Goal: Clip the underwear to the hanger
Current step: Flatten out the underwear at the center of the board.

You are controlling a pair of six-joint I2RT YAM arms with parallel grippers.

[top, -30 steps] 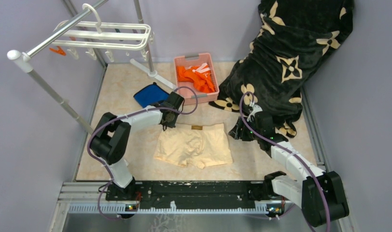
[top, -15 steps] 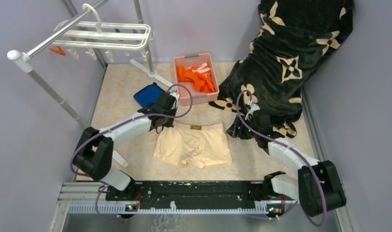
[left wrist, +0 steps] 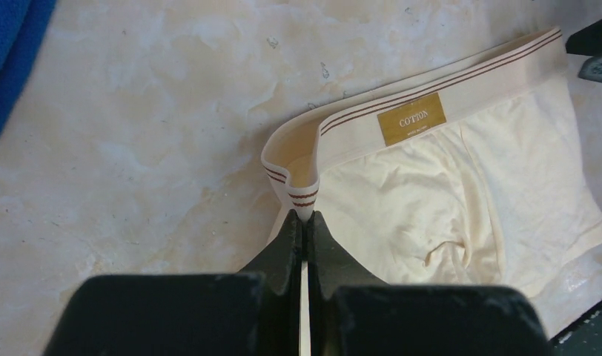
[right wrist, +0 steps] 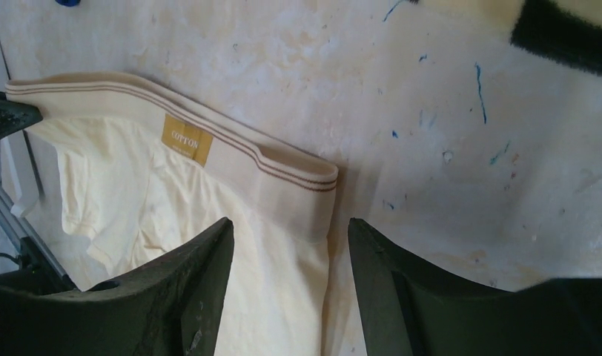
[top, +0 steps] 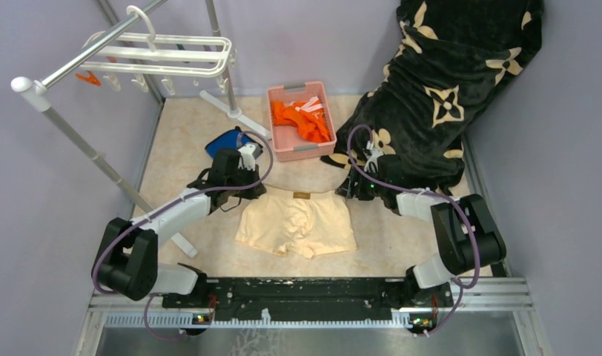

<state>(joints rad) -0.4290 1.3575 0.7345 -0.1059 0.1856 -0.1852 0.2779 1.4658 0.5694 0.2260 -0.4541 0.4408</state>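
Observation:
The pale peach underwear (top: 298, 222) lies flat on the beige table, waistband at the far side with a small gold label (left wrist: 411, 118). My left gripper (left wrist: 304, 216) is shut on the left end of the waistband, pinching it up into a fold. My right gripper (right wrist: 290, 222) is open, its jaws straddling the right end of the waistband (right wrist: 294, 178) just above the fabric; in the top view it sits at the underwear's right corner (top: 351, 190). The white hanger (top: 164, 55) hangs on the grey rack pole at the far left, small clips dangling.
A pink basket (top: 282, 144) with orange clothes stands behind the underwear. A blue folded cloth (top: 225, 144) lies by my left gripper. A black flowered blanket (top: 446, 81) fills the far right. The rack's slanted pole (top: 90, 148) runs along the left side.
My left gripper has risen and turned at the waistband's left end. My right gripper has moved left and farther, from the blanket's edge to the waistband's right end.

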